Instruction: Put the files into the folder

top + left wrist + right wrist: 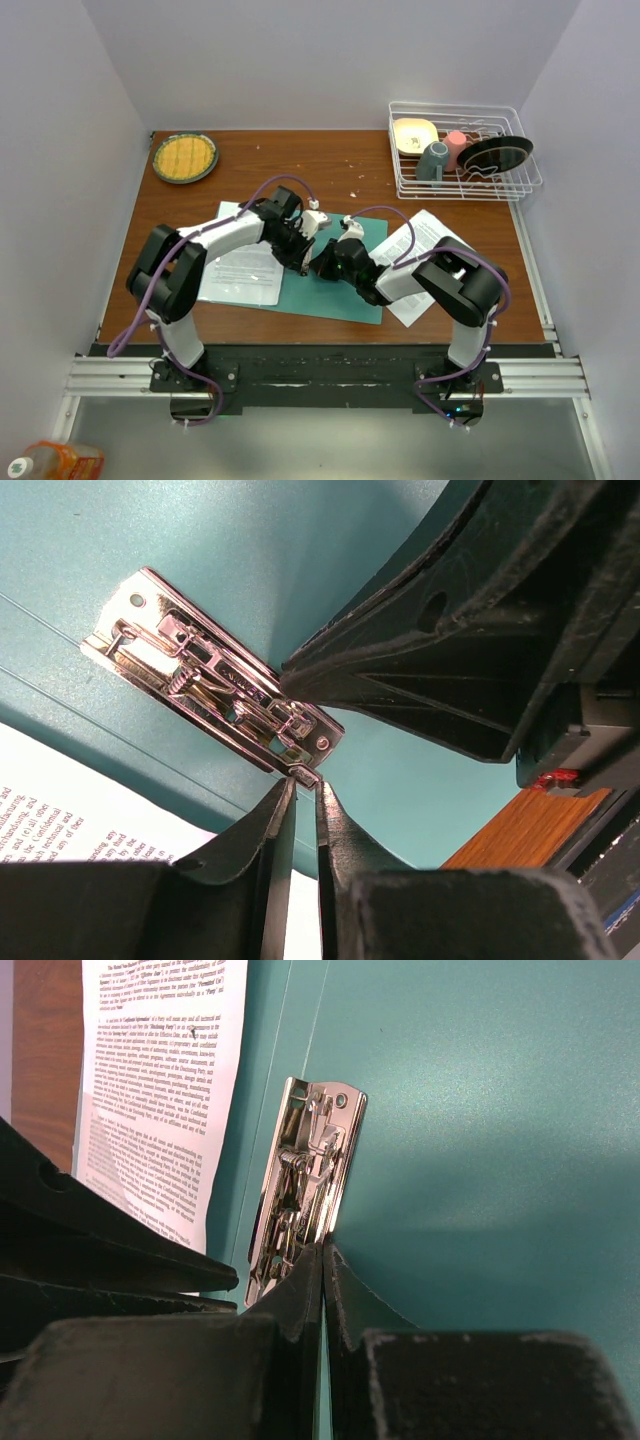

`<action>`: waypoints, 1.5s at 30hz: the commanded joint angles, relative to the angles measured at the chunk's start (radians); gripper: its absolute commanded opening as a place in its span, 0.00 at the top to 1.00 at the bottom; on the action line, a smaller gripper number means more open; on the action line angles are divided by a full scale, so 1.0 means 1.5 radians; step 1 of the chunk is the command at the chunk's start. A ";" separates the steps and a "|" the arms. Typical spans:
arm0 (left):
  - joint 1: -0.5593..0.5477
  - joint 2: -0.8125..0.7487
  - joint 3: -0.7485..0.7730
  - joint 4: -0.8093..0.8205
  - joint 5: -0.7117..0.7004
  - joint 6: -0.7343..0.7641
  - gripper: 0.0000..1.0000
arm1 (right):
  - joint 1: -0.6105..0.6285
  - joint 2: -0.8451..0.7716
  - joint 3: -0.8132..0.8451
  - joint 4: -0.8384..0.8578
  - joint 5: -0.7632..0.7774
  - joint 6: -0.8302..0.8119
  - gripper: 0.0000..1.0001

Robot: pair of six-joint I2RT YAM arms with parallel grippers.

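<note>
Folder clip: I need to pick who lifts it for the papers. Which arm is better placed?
Probably the left. The left pincer stands slightly open with the end of the metal clip right at its tips, ready to pinch. The right pincer is shut, its tips merely against the clip.

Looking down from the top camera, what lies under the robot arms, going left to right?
White printed paper sheets → flat teal-green folder → another white printed paper sheet.
</note>
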 commanded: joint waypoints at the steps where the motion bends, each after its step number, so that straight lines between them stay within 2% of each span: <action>1: -0.005 0.007 0.007 0.014 0.003 -0.009 0.81 | 0.001 0.022 -0.036 -0.133 0.027 -0.016 1.00; 22: -0.007 0.030 -0.009 0.028 -0.006 -0.007 0.84 | 0.002 0.025 -0.042 -0.132 0.023 -0.014 1.00; 45: -0.017 0.097 -0.007 0.078 0.024 -0.009 0.87 | 0.007 0.102 -0.018 -0.140 -0.024 -0.015 1.00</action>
